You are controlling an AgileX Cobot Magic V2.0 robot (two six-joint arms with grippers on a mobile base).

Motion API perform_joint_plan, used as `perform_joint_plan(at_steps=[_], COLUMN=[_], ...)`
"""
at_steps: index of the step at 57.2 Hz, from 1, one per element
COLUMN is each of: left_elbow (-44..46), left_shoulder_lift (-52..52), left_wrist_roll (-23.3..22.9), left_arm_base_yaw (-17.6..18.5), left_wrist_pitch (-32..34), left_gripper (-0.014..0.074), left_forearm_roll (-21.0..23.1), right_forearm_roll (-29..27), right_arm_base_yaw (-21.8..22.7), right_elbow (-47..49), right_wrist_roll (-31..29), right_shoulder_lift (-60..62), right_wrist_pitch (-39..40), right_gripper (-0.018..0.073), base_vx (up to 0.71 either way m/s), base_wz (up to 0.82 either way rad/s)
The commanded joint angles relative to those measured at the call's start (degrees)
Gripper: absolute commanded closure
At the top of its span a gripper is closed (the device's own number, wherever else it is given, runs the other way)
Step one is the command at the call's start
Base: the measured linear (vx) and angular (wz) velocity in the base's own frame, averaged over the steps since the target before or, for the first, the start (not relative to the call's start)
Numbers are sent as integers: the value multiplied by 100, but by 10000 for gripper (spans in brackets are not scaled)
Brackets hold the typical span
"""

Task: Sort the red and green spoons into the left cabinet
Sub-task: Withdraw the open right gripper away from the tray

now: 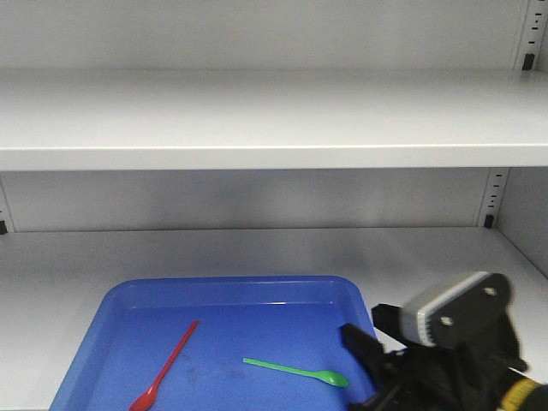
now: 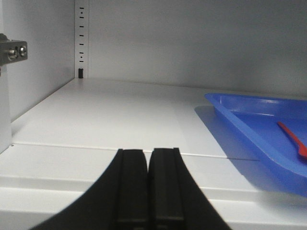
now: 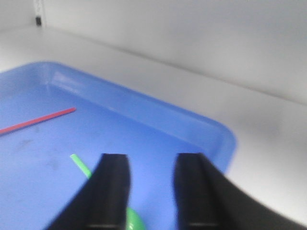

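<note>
2 spoons, 1 red spoon (image 1: 165, 366) and 1 green spoon (image 1: 295, 372), lie apart in 1 blue tray (image 1: 128, 295) on the lower shelf (image 1: 257, 248) of the grey cabinet (image 1: 257, 120). Red sits left, angled; green right, bowl toward the right rim. 2 grippers: left gripper (image 2: 147, 191) fingers pressed together, in front of the bare shelf left of the tray; right gripper (image 3: 152, 191) fingers spread above the green spoon's bowl end, holding nothing. Open shelf lies left of, behind and right of the tray.
</note>
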State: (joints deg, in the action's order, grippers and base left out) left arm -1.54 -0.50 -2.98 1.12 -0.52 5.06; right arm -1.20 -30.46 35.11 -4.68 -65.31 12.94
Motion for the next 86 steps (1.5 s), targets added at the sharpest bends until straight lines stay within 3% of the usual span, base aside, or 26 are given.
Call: perform_joint_plan(at_steps=[1, 8, 28, 36, 58, 65, 86], left_elbow=[12, 12, 12, 12, 12, 12, 16], left_shoulder_lift=[-110, -110, -110, -110, -110, -110, -110], left_wrist_roll=[-38, -38, -38, -38, -38, -37, -37], left_arm_base_yaw=[51, 51, 51, 51, 51, 51, 51], left_wrist_pitch=[456, 456, 456, 456, 456, 456, 439], left_gripper=[603, 603, 603, 603, 603, 603, 603], left_forearm_roll=[9, 9, 9, 9, 9, 9, 9], right_forearm_roll=[-93, -93, -99, -89, -49, 45, 84], right_arm_base_yaw=[241, 624, 2110, 2459, 2516, 2528, 2355], right_elbow=[-128, -525, -1505, -1893, -3749, -3746, -3741], right_wrist_roll=[-46, -17, 122, 332, 342, 298, 318], right_shoulder_lift=[533, 1076, 2473, 3141, 5716, 6769, 6678], right_wrist_pitch=[541, 530, 54, -44, -45, -1359, -1720], right_gripper=[410, 576, 568, 568, 568, 568, 568], base_vx=[0, 0, 0, 0, 0, 0, 0], base_wz=[0, 0, 0, 0, 0, 0, 0])
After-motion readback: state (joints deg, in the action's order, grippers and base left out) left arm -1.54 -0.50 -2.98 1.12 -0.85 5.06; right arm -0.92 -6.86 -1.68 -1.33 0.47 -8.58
